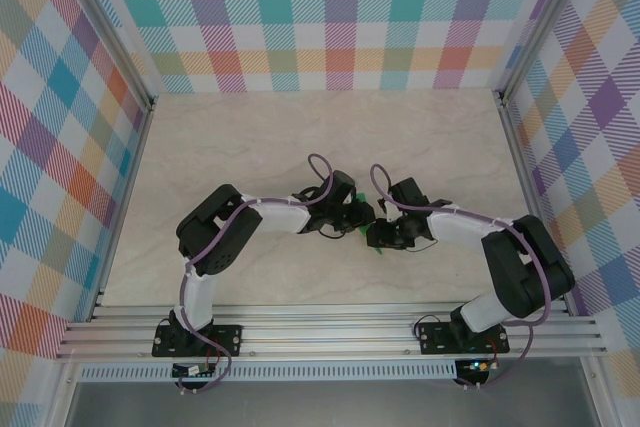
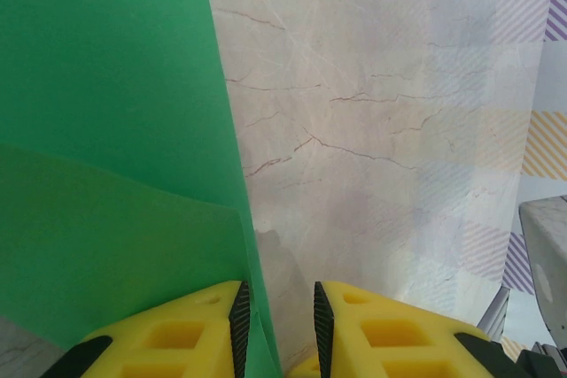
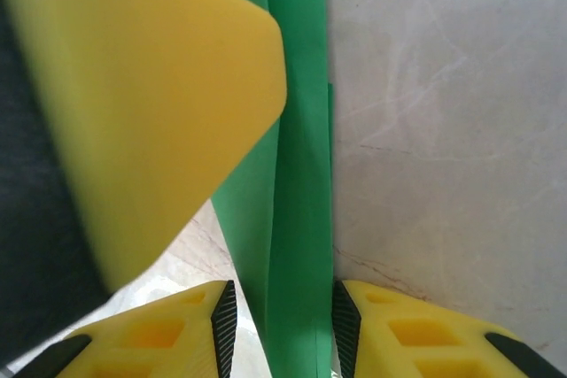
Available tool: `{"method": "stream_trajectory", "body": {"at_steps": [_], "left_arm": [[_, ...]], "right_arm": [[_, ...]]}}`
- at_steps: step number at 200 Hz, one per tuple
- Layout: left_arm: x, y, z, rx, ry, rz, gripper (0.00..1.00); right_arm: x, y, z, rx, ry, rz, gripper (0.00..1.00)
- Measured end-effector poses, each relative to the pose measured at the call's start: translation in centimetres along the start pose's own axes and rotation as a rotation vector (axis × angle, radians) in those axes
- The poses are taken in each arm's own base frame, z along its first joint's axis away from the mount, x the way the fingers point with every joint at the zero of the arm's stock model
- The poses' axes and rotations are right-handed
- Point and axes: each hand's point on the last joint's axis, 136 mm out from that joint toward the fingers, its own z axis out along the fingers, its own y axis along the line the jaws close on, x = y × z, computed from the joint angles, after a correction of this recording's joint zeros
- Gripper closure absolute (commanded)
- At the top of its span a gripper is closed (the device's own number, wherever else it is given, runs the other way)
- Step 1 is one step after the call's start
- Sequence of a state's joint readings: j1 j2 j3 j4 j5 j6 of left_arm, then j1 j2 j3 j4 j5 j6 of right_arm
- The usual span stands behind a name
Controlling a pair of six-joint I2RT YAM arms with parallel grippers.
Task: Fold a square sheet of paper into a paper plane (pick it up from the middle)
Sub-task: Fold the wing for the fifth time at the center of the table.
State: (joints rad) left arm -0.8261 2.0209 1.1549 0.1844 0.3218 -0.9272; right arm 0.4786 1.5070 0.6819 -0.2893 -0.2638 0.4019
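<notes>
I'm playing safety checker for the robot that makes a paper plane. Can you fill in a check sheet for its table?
Surface: pale marbled table, no spills seen.
Job's things: green paper, partly folded, standing between the two tools; not yet a plane.
Clutter: nothing seen.
Tools: left tool partly shut, paper edge between its pads; right tool shut on the paper's folded strip.
Cables: purple cables looped along both arms.
Surroundings: checked walls on three sides; metal rails at the near edge.
</notes>
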Motion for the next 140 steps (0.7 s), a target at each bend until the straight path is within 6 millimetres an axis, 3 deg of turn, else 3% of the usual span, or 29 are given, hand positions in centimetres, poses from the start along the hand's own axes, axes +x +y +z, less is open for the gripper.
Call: {"method": "stream_trajectory", "body": {"at_steps": [80,140], "left_arm": [[-0.04,-0.08,-0.01,0.002,-0.001,0.001,0.71],[-0.03,-0.11,-0.01,0.003,0.001,0.001,0.71]], "right_arm": [[0.04,-0.33,0.11,0.020,0.009,0.008,0.74],[-0.03,-0.64,0.30,0.001,0.018,0.061,0.77]]}}
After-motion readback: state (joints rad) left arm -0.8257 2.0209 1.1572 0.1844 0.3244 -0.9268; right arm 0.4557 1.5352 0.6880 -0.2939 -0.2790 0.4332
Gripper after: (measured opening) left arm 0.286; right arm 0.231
